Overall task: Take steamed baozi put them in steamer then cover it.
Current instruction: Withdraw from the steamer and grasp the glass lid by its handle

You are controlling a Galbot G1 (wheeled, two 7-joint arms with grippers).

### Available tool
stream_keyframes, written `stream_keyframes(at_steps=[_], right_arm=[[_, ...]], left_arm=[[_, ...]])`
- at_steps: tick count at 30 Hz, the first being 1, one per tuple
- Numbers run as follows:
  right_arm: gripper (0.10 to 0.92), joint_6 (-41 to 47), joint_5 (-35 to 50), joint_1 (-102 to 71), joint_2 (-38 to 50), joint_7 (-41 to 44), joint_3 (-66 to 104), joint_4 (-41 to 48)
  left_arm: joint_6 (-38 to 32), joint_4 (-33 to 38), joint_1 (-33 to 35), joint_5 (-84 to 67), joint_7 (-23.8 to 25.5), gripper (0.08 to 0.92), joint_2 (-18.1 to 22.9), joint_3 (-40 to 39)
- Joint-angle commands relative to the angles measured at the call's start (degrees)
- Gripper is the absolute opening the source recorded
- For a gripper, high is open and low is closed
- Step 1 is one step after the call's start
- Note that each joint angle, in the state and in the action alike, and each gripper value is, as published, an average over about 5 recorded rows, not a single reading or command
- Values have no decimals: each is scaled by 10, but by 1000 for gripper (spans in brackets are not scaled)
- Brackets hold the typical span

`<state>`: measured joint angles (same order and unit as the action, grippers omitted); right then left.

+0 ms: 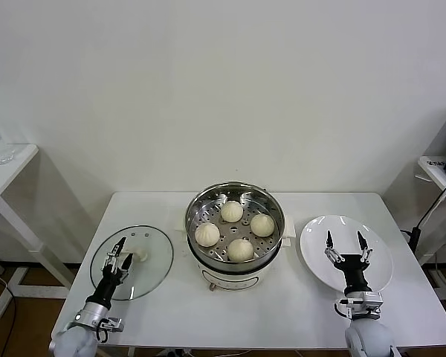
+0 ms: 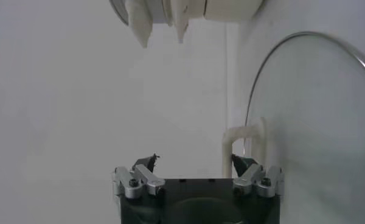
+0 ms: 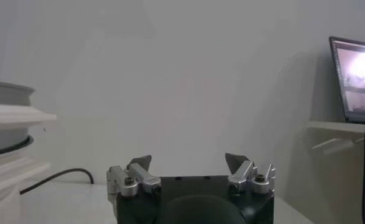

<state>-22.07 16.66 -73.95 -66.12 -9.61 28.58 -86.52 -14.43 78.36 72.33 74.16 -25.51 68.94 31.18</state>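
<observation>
All four steamed baozi (image 1: 231,211) sit in the steamer (image 1: 235,195), so the left gripper (image 1: 117,253), jaws spread, straddles the cover (image 1: 152,271) handle (lid flat on the table (image 1: 282,305)). Right gripper (image 1: 346,245), spread too, idles over the plate (image 1: 379,253).

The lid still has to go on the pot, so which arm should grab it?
The left one, probably. The left pincer is open over the glass lid, close to its handle. The right pincer is open over the plate, across the pot from the lid.
</observation>
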Motion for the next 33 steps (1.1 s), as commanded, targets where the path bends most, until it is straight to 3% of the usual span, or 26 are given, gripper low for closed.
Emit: stream_keyframes(at_steps=[1, 16, 19, 33], right_arm=[[823, -1, -3, -1, -2, 1, 1, 3], [823, -3, -9, 2, -10, 1, 0, 4], [823, -3, -10, 2, -10, 1, 1, 3], [823, -3, -17, 13, -15, 0, -7, 3]], left_arm=[[20, -14, -23, 6, 13, 823, 0, -12], [52, -30, -53, 6, 45, 823, 1, -34], [56, -38, -58, 6, 49, 792, 2, -36], [57, -35, -54, -11, 62, 393, -6, -29]])
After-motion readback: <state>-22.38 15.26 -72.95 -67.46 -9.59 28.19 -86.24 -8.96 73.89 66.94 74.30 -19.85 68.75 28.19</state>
